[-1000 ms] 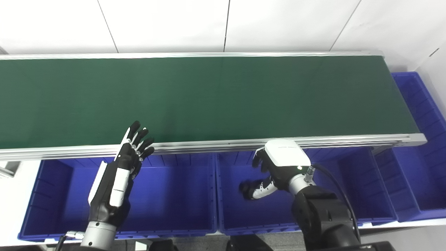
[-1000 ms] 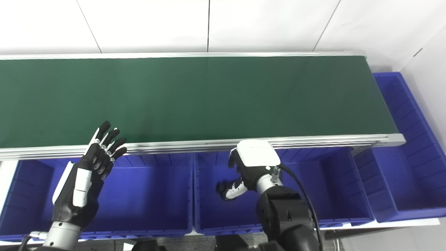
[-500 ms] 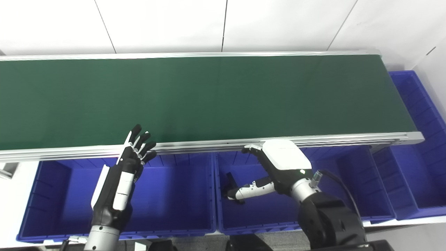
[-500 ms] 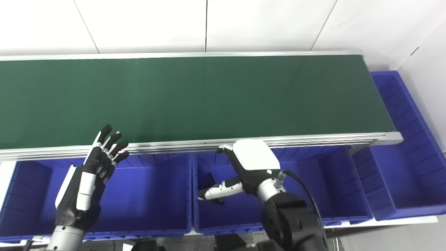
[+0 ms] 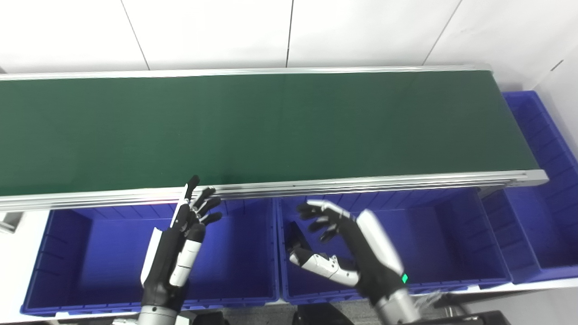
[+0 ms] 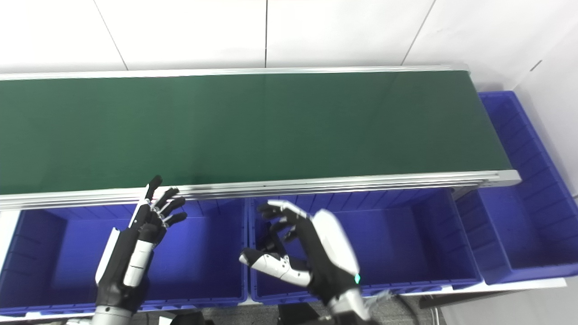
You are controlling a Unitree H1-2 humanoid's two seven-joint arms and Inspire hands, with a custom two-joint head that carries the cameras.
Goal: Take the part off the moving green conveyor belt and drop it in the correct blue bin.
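Observation:
The green conveyor belt (image 5: 271, 126) carries no part. A small dark part (image 5: 299, 235) lies inside the middle blue bin (image 5: 433, 234), near its left wall, partly hidden behind my right hand. My right hand (image 5: 356, 253) is open with fingers spread, holding nothing, above the middle bin. My left hand (image 5: 180, 243) is open, fingers pointing up, above the left blue bin (image 5: 90, 253), just below the belt's near rail. Both hands also show in the right eye view, the left hand (image 6: 135, 243) and the right hand (image 6: 311, 257).
The belt's aluminium near rail (image 5: 406, 180) runs above the bins. A third blue bin (image 5: 548, 198) stands at the belt's right end. A white wall (image 5: 289, 31) is behind the belt.
My right hand opened and let the dark part go into the middle bin, then drew back toward the camera with fingers spread. My left hand shifted a little right and lower.

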